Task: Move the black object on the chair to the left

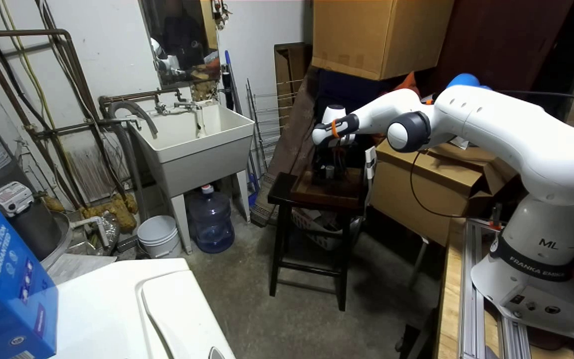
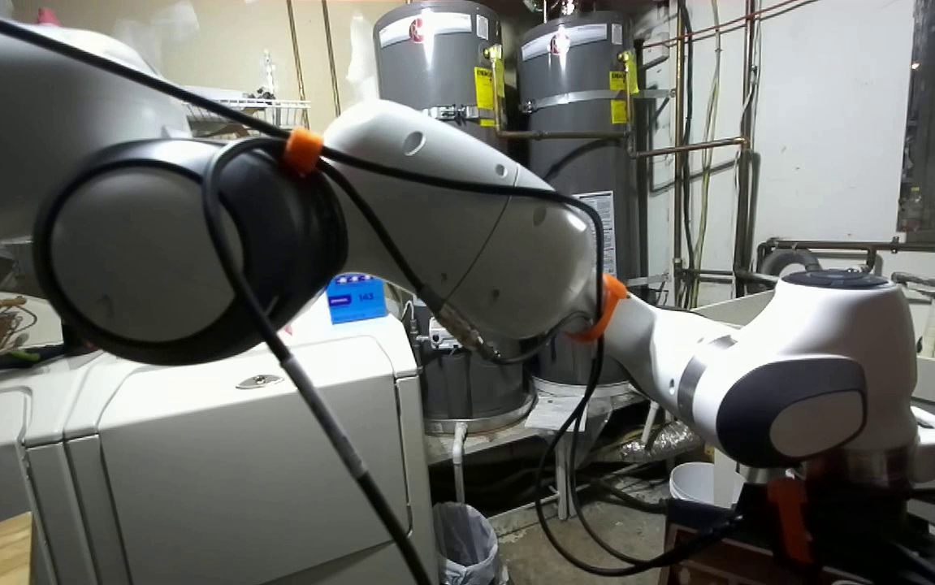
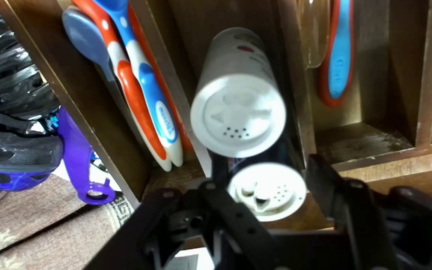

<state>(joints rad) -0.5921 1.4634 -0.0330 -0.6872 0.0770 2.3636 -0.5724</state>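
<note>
Low in the wrist view, a dark, white-lidded container (image 3: 267,192) sits between the jaws of the gripper (image 3: 267,164), which stand apart; whether they clamp it I cannot tell. A white canister (image 3: 237,108) shows just above, and in an exterior view a wooden tray (image 1: 311,196) rests mid-frame on the chair (image 1: 282,189)
</note>
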